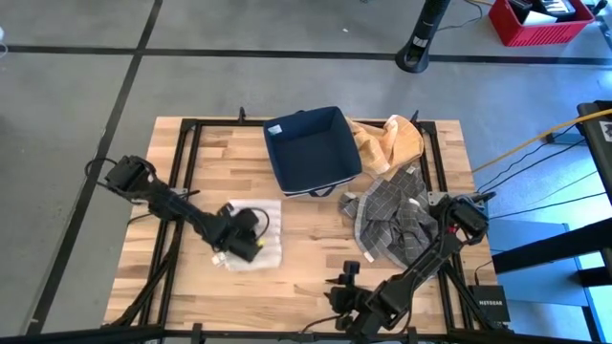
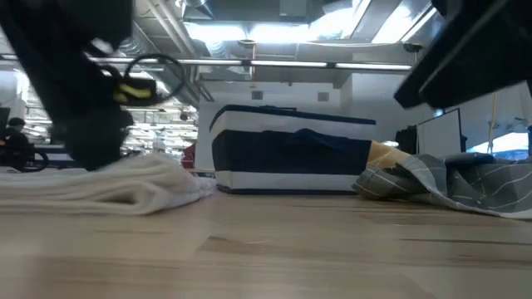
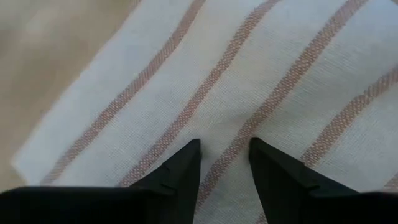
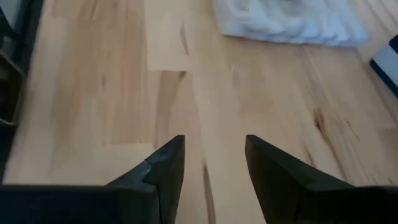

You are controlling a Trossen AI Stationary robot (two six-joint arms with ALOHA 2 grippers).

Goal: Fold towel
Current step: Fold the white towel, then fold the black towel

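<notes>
Towel [image 1: 256,237]: folded, flat, edges clear of blue bin [image 1: 311,148].
Left gripper [image 3: 225,163]: parted, tips over towel.
Right gripper [image 4: 214,158]: parted, empty, above bare table [image 1: 306,258].

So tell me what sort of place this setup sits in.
Probably a robotics lab or workshop in an open industrial hall. A wooden table stands on a concrete floor marked with dark lines, cables trail beside it, and the low view shows exposed ceiling ducts and strip lights.

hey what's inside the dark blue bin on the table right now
From above, the dark blue bin shows only its own dark floor; nothing lies in it. The tan cloth and grey checked towel sit outside, beside it. Its near inner wall is hidden from the low view.
</notes>
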